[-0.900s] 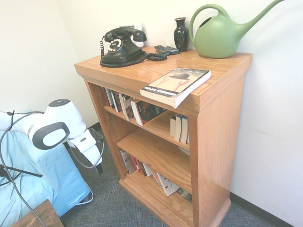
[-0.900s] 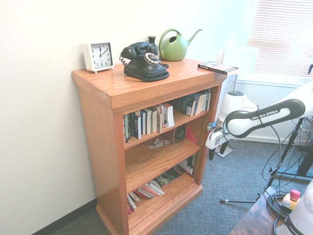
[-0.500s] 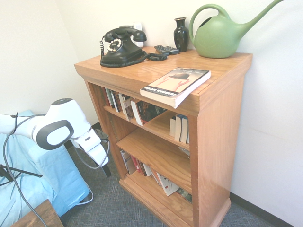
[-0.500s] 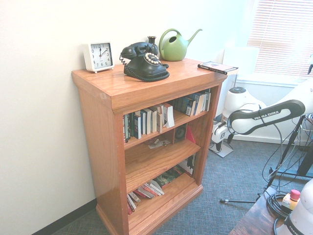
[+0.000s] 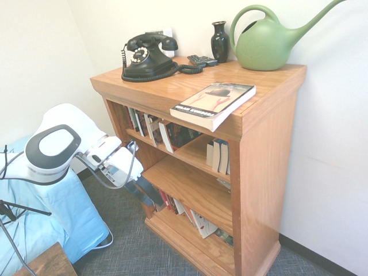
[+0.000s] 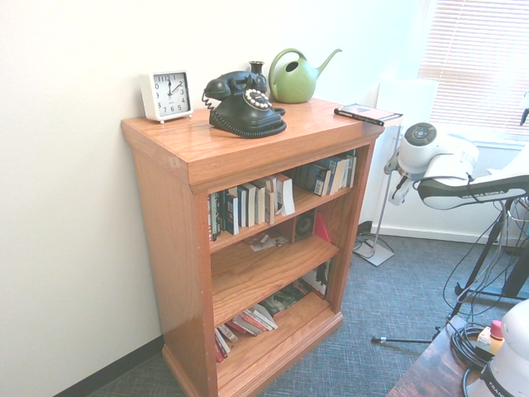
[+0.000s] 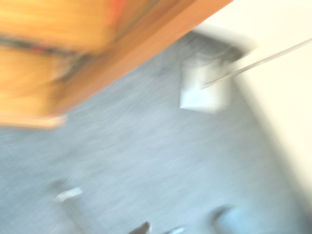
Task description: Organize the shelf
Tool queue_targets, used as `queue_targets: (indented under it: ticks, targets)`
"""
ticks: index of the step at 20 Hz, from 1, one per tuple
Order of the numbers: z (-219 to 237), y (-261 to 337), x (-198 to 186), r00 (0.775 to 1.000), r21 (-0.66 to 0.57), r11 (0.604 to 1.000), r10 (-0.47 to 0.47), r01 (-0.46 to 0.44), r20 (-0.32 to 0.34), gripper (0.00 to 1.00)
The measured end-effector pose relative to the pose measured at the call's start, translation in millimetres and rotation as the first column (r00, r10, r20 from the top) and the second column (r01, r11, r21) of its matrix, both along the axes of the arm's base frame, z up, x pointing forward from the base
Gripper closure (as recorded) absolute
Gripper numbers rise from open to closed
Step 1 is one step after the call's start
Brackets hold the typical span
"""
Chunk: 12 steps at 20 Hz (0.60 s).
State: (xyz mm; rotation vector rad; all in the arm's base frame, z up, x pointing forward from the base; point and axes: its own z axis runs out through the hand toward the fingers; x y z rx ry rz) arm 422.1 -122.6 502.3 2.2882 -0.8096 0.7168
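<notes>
Arm hovering beside the oak shelf (image 5: 261,149)

The gripper (image 5: 148,194) is angling down toward the lower tiers, its fingers standing apart and empty; a paperback (image 5: 213,103) is overhanging the top's edge.

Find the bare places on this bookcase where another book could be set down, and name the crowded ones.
The middle tier of the shelf is mostly bare, with a few small items at the back. On top, bare wood lies in front of the telephone. The upper tier and bottom tier hold rows of books.

Wrist view: smeared throughout; shelf (image 7: 73,44) a mere orange blur. Watering can (image 5: 270,40): spout cut off. Book (image 5: 213,103): title perhaps unreadable.
</notes>
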Motion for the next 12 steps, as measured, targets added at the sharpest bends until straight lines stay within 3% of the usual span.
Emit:
queue_targets:
  ticks: [5, 10, 12]
  targets:
    - [46.0, -15.7, -6.6, 0.997, -0.285, 0.957, 0.074, -0.060, 0.037, 0.00]
    - [75.6, -17.3, -2.9, 0.978, -0.550, 0.824, 0.198, -0.134, 0.059, 0.00]
    - [79.7, -17.9, 4.9, 0.965, -0.598, 0.785, 0.253, -0.164, 0.068, 0.00]
